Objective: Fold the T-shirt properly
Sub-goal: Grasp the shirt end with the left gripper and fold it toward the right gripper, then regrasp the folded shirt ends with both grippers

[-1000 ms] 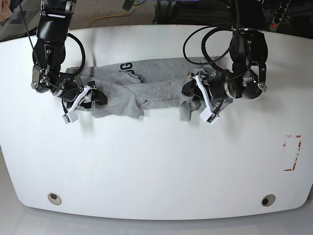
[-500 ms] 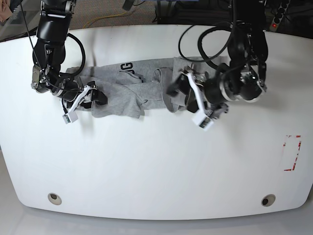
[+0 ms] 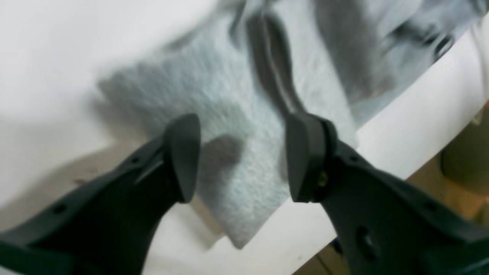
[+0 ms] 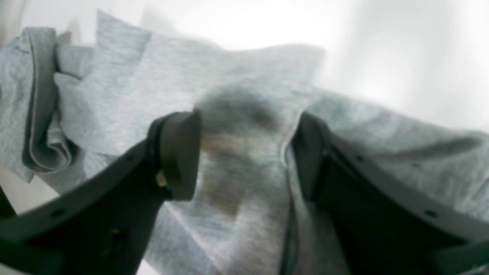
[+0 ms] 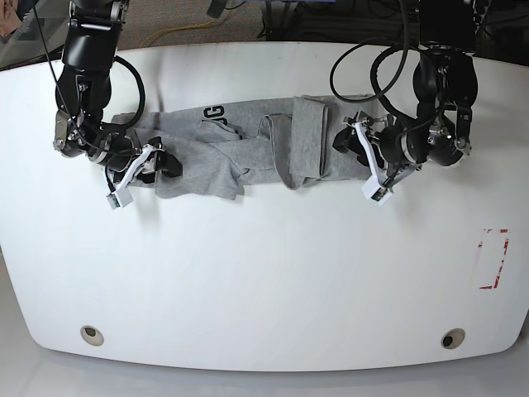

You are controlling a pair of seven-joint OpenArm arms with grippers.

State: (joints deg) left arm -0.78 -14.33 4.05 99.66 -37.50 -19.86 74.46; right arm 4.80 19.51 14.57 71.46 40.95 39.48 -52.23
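The heather-grey T-shirt (image 5: 248, 145) lies crumpled in a band across the far part of the white table (image 5: 264, 273), with black letters (image 5: 213, 112) near its top edge. Its right end is folded over to the left (image 5: 310, 141). My left gripper (image 5: 354, 155) is open just beyond that right end; in the left wrist view it (image 3: 244, 160) hovers over a corner of the shirt (image 3: 229, 114) without holding it. My right gripper (image 5: 153, 165) is at the shirt's left end; in the right wrist view it (image 4: 244, 152) is open with cloth (image 4: 244, 126) between the jaws.
A red tape mark (image 5: 494, 258) is near the table's right edge. Two round holes (image 5: 92, 334) (image 5: 452, 338) are near the front edge. Cables (image 5: 372, 66) loop above the left arm at the back edge.
My left gripper carried the shirt's right end leftward, let it go folded over, and has drawn back to the right. The right arm has not moved.
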